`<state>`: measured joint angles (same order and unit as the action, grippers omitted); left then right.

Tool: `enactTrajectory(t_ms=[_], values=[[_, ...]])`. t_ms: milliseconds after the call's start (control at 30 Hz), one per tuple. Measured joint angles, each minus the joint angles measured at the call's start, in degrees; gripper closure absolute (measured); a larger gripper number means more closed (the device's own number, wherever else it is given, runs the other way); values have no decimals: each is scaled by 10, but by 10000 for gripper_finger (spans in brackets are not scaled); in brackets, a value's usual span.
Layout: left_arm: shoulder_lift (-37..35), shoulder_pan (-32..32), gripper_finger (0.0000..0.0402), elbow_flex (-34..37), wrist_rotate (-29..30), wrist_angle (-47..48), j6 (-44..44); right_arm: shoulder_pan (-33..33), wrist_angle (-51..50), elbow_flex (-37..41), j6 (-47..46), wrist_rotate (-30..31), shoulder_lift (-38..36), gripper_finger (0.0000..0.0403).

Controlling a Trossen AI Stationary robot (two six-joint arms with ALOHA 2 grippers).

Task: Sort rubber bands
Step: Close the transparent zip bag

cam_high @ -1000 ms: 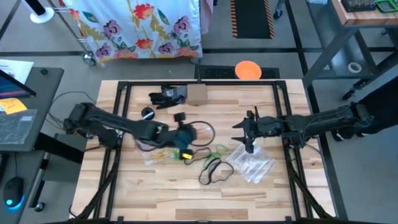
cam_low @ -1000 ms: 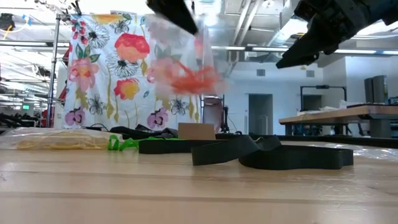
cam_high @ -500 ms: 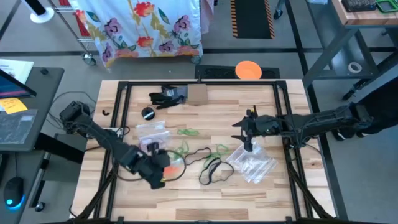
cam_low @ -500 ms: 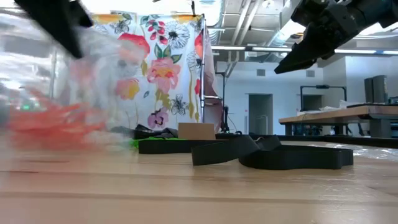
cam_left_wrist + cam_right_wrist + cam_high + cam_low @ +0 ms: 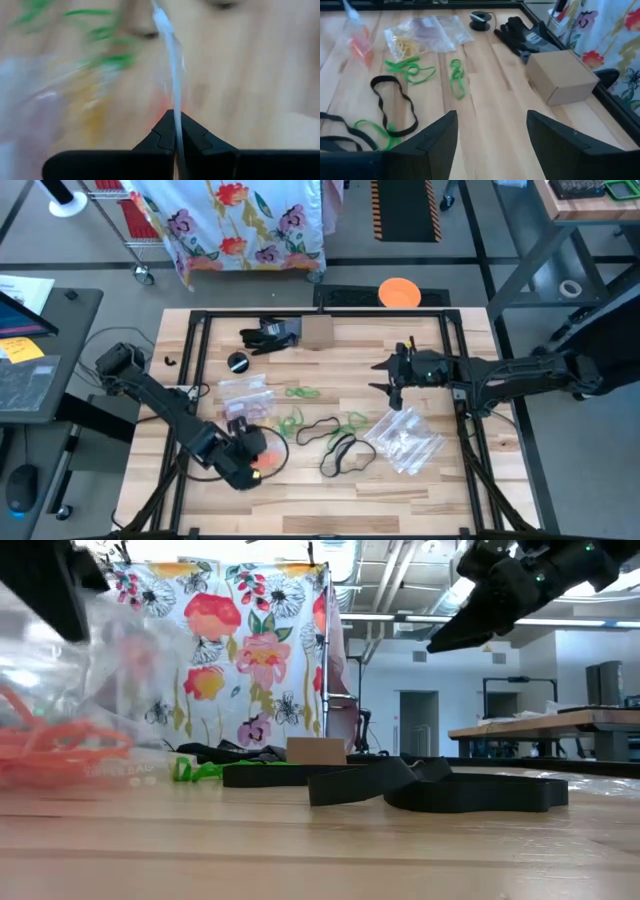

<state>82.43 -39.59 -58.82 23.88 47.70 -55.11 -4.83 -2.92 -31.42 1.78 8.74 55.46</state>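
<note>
Loose rubber bands lie on the wooden table: green ones (image 5: 300,392) (image 5: 410,70) and black ones (image 5: 340,450) (image 5: 390,100). A clear bag (image 5: 245,392) with yellow bands lies flat left of them. My left gripper (image 5: 240,467) is near the table's near left part, shut on a clear bag holding orange rubber bands (image 5: 258,456) (image 5: 60,745). My right gripper (image 5: 386,377) (image 5: 492,125) hangs open above the table's right half, with nothing between its fingers. My left gripper pinches the clear bag's upper edge (image 5: 174,120) between its two shut fingers, which slant downward. The bag hangs below them with the orange bands (image 5: 55,740) gathered at its bottom. I cannot tell whether its lower end touches the table.
A stack of clear bags (image 5: 405,442) lies at the right. Along the far edge sit a cardboard box (image 5: 317,330), a black glove (image 5: 268,335) and a small black round thing (image 5: 238,362). Black frame rails (image 5: 195,360) border the table.
My left gripper has swung from the middle of the table toward the near left, sinking and rolling, still shut on the bag of orange bands. The bag has come down from well above the table to just above it. My right gripper has drifted slightly toward the far edge.
</note>
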Motion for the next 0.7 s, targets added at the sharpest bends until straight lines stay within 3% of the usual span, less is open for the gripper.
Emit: enactTrajectory(t_ms=[133,233,333,533,700], values=[[0,-24,401,-24,-43,-107,71,-10,5,0,13,-21,0,173],[-1,-46,401,-36,-47,-135,94,-15,6,0,13,-22,0,173],[0,-60,401,-36,-45,-112,72,-17,7,0,13,-22,0,173],[1,-55,401,-7,44,-57,35,-16,6,0,7,-30,0,173],[1,-18,401,52,7,-20,-13,-16,1,0,0,-30,0,173]])
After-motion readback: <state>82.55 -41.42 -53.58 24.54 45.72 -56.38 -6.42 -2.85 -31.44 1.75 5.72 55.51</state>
